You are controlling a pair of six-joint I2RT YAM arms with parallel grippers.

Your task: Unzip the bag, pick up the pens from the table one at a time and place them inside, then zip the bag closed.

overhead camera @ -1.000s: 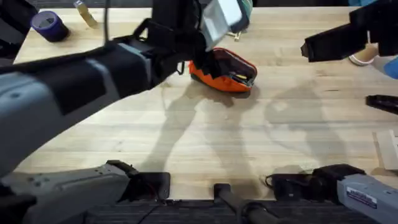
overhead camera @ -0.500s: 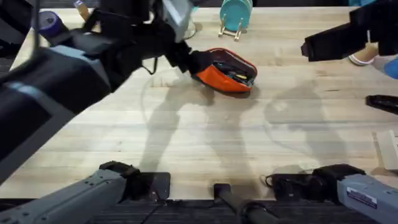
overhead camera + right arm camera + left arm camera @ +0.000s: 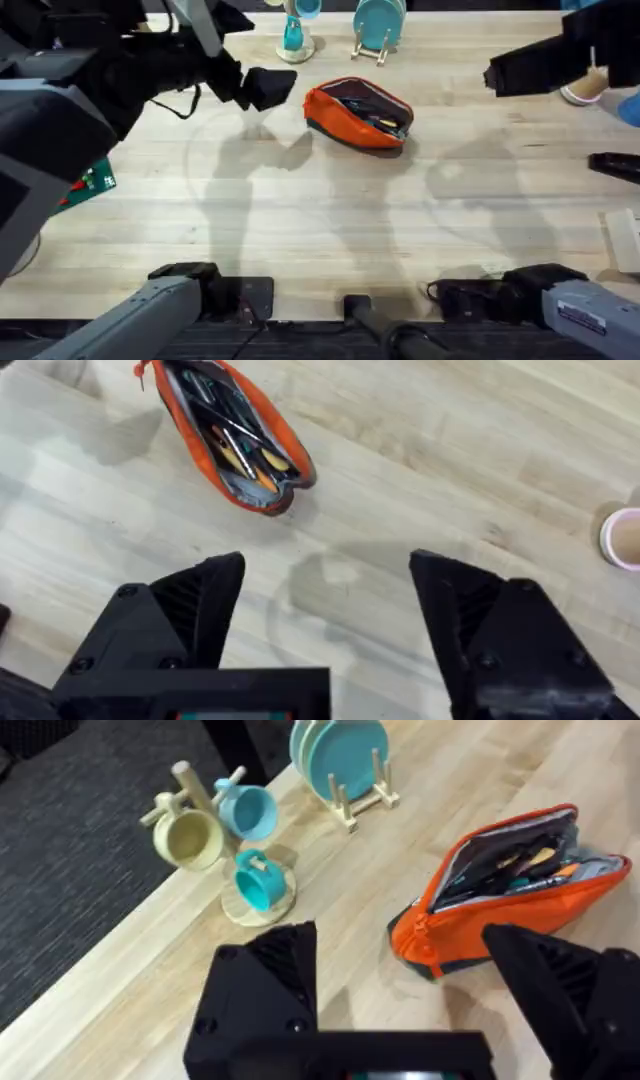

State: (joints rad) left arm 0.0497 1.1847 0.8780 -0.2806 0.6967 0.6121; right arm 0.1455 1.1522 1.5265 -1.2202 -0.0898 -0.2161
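The bag (image 3: pixel 357 112) lies on the surface (image 3: pixel 330 220), in the far middle part, and its zipper is open, so I can see the dark lining and some slim things inside. In my right wrist view the mouth of the bag (image 3: pixel 232 437) shows a few pens (image 3: pixel 240 445) lying along it, together with orange and yellowish pieces; I cannot tell each one apart.

On the left side, a green flat thing (image 3: pixel 88 185) rests at the near left edge of the surface. My left hand (image 3: pixel 262 88) hangs above the surface just to the left of the bag, not touching it. Its fingers are spread wide and hold nothing; in my left wrist view the bag (image 3: pixel 505 885) stands between and beyond the two black fingers (image 3: pixel 270 975).

Behind the bag, at the far edge, there is a small wooden stand with cups (image 3: pixel 232 845) and a rack of teal plates (image 3: pixel 340 758).

On the right side, my right hand (image 3: pixel 525 68) is high above the surface, well apart from the bag. It is also wide open and empty.
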